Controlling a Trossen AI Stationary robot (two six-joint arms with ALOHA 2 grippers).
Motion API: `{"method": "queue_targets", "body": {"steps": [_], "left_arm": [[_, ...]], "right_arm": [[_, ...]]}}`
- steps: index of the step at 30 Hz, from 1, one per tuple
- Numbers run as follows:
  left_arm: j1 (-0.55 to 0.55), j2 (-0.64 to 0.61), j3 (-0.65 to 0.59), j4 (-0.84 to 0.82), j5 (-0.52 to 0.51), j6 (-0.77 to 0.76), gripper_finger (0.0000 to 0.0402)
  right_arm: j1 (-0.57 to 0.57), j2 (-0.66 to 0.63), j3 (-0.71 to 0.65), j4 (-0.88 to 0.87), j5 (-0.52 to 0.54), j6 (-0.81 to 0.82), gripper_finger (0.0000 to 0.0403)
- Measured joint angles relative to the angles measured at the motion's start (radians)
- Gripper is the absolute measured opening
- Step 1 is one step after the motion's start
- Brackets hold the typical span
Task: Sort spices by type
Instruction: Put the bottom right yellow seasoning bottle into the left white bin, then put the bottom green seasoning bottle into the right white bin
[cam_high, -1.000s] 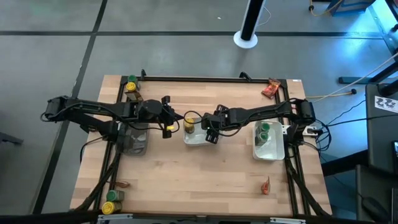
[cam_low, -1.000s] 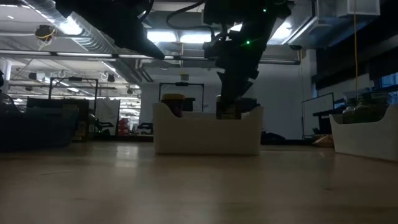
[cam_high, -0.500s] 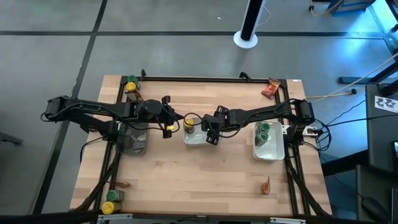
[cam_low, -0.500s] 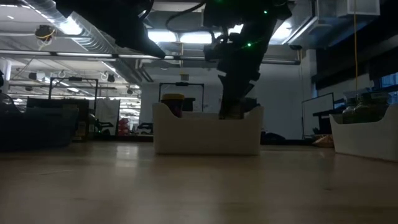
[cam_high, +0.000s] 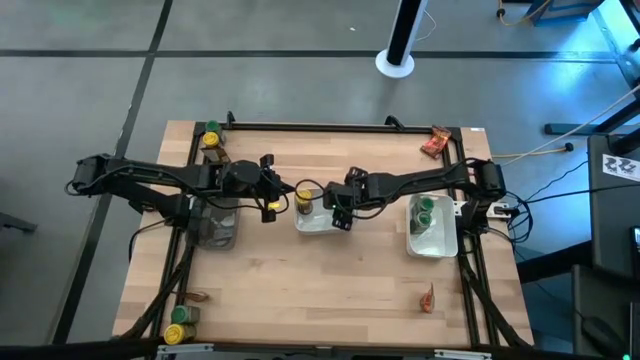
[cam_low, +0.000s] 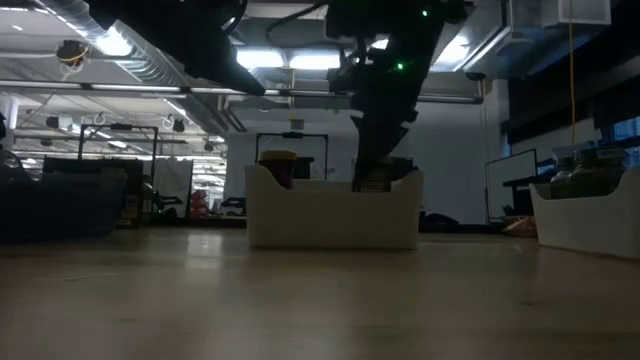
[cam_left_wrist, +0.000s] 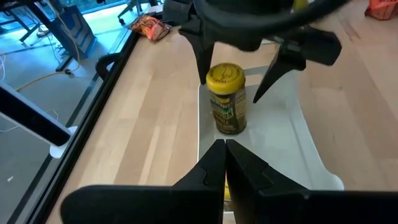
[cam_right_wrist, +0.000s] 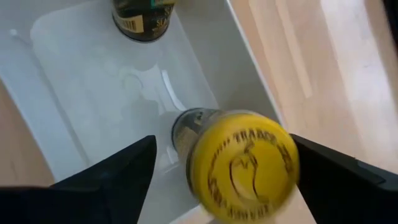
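Grey floor surrounds a pale wooden table (cam_high: 330, 280), and the sorting shows in how things lie: a white tray (cam_high: 312, 222) at the frame's centre takes yellow-lidded jars, a second tray (cam_high: 432, 242) at centre right holds green-lidded ones (cam_high: 425, 207). The right gripper (cam_high: 338, 210) hangs over the centre tray, its fingers (cam_right_wrist: 109, 180) spread wide either side of a yellow-lidded jar (cam_right_wrist: 239, 165) standing upright there, apparently just let go and touching neither finger. Another yellow-lidded jar (cam_high: 304, 195) stands at the tray's far end. The left gripper (cam_high: 273, 197) waits beside it, fingers (cam_left_wrist: 214, 163) pressed together, empty. Red packets (cam_high: 435, 142) lie at the table's upper right and lower right (cam_high: 428, 298), unsorted.
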Motion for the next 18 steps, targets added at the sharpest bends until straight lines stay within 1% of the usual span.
{"method": "queue_targets", "body": {"steps": [9,12,13,15,18], "left_arm": [[0.0,0.0,0.0,0.0,0.0,0.0,0.0004],[0.0,0.0,0.0,-0.001,0.0,0.0,0.0004],[0.0,0.0,0.0,0.0,0.0,0.0,0.0004],[0.0,0.0,0.0,-0.001,0.0,0.0,0.0004],[0.0,0.0,0.0,-0.002,0.0,0.0,0.0004]], "right_arm": [[0.001,-0.002,0.141,-0.181,-0.023,-0.005,0.0351],[0.001,-0.013,0.158,-0.246,-0.095,0.006,0.0351],[0.001,-0.02,0.158,-0.26,-0.103,0.007,0.0351],[0.01,-0.042,0.158,-0.282,-0.096,0.022,0.0351],[0.025,-0.109,0.139,-0.3,-0.049,0.032,0.0351]]}}
